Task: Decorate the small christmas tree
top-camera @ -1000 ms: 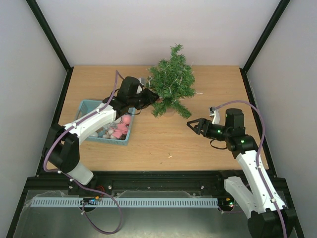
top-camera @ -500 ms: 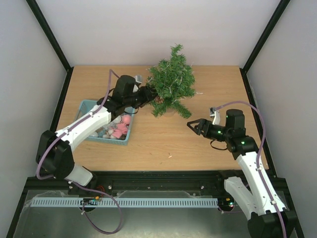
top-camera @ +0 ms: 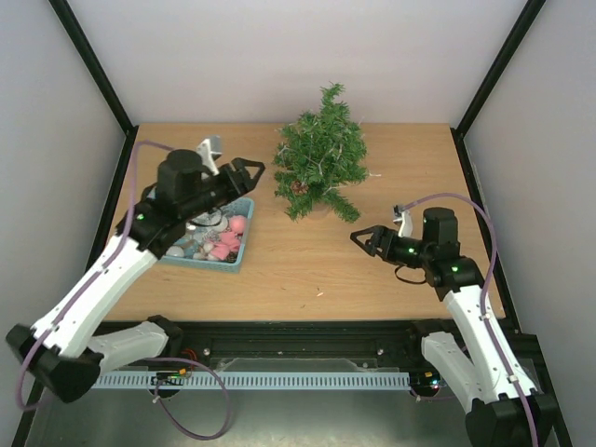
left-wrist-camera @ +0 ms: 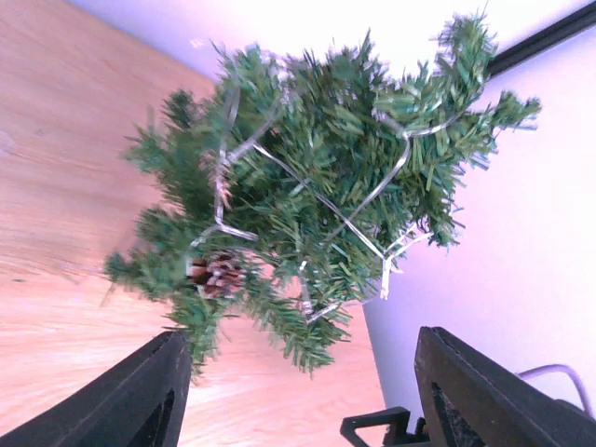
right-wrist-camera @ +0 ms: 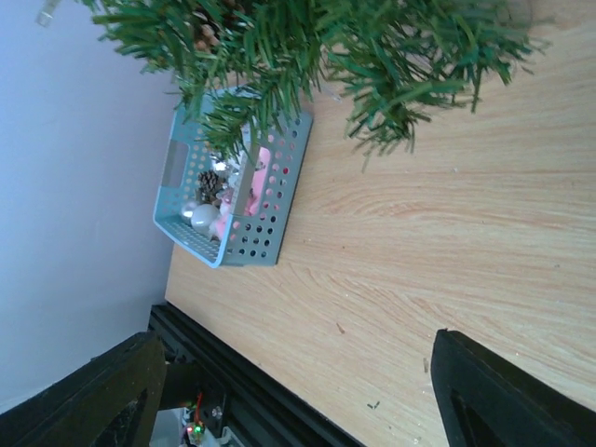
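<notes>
Arms (top-camera: 98, 279): white links, black joints
Cables (top-camera: 463, 196): purple, one per arm
Fingers (left-wrist-camera: 140, 400): matte black
Lights (top-camera: 455, 266): small green dots

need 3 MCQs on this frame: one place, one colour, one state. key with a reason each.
1. In the top view, where does the basket lie relative to the tree?
A. left of it
B. right of it
C. behind it, at the back wall

2. What colour is the basket?
A. red
B. teal
C. yellow

3. The left gripper is:
A. shut on a branch
B. shut on a ball
C. open, holding nothing

Key:
1 A: the basket sits left of the tree and nearer the arms.
2 B: its perforated walls are teal in the top and right wrist views.
3 C: its jaws stand apart with nothing between them, short of the tree.
</notes>
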### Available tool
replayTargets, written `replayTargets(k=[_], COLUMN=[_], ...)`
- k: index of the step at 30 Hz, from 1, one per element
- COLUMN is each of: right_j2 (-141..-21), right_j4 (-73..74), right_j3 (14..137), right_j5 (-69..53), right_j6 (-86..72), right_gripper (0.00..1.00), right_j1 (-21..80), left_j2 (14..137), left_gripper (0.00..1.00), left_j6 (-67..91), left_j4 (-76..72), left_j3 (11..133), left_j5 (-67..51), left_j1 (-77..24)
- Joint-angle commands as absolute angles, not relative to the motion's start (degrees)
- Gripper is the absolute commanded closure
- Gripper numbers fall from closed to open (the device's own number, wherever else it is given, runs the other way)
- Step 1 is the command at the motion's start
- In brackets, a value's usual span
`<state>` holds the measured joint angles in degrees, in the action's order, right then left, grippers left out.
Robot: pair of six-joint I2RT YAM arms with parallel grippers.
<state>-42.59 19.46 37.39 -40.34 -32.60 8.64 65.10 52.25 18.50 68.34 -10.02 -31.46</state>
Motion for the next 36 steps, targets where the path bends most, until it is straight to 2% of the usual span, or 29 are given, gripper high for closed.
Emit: replayTargets(k=[1,3,5,7,19,36], right_j2=[-42.77,-43.01,-43.34,-43.75,-46.88,-55.01], right_j4=[21.46,21.4,21.8,22.25,22.75,18.57], right_j3=[35.23,34.24,33.88,33.76,33.42,32.7], right_j5=[-41.92,-41.58,-41.02,-40.41,-38.9,-39.3], right_j6=[-33.23,-33.46,-33.48,-33.62,-35.14,-35.99], right_gripper=[0.18,0.14,0.02,0.01,0.01,0.01], right_j1=[8.79,8.75,8.79,8.77,8.78,8.78], left_j2=[57.31,53.73,50.48,47.86,45.18,57.07], left_gripper=[0.24,0.15,0.07,0.01,0.01,0.01], left_j6=[48.46,47.68,46.98,46.34,44.82,40.34], left_j4=[27.88,30.11,32.34,35.89,44.77,42.53], left_j3=[65.39,62.25,59.05,55.96,45.07,43.62], left_j5=[-5.1,-5.08,-5.9,-6.06,1.37,-0.04], left_j1=[-27.71,-25.11,-22.34,-19.64,-15.39,-10.79])
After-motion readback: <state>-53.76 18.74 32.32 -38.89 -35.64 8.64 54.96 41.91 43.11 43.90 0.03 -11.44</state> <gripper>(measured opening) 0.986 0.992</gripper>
